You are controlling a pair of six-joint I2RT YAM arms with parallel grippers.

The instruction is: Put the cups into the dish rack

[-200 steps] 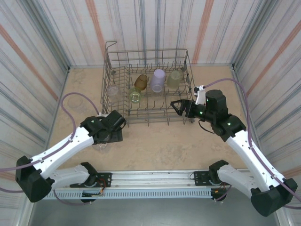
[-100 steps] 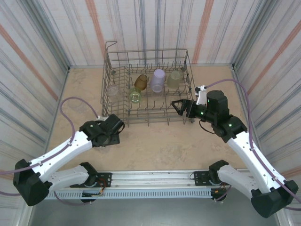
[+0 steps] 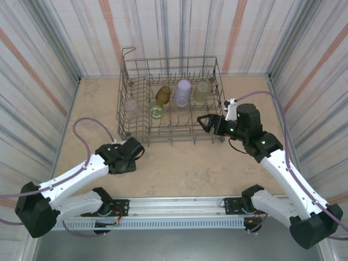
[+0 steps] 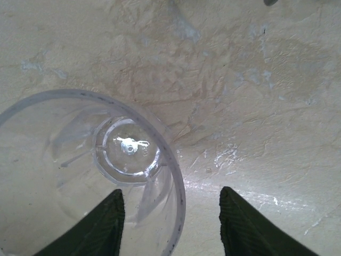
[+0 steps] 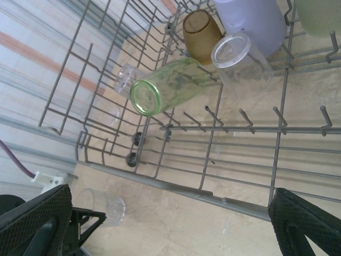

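A clear cup (image 4: 85, 176) stands upright on the table, its open mouth facing my left wrist camera. My left gripper (image 4: 170, 193) straddles its right wall, one finger inside and the other outside with a gap still showing, so the jaws stand partly open. From above, that gripper (image 3: 126, 162) sits in front of the dish rack (image 3: 171, 140). Amber (image 3: 162, 94), lavender (image 3: 182, 92) and yellow-green (image 3: 202, 90) cups sit in the rack, and a green one (image 5: 165, 90) lies on its side. My right gripper (image 3: 202, 120) hangs open at the rack's right front.
Another clear cup (image 5: 242, 58) lies in the rack beside the green one. The rack's front rail (image 5: 186, 184) runs under my right gripper (image 5: 170, 224). Striped walls close in the sandy table (image 3: 185, 168). The arms' base rail (image 3: 174, 209) lines the near edge.
My left gripper has sunk over the clear cup and its jaws have narrowed about the cup's wall. The right arm has barely moved.
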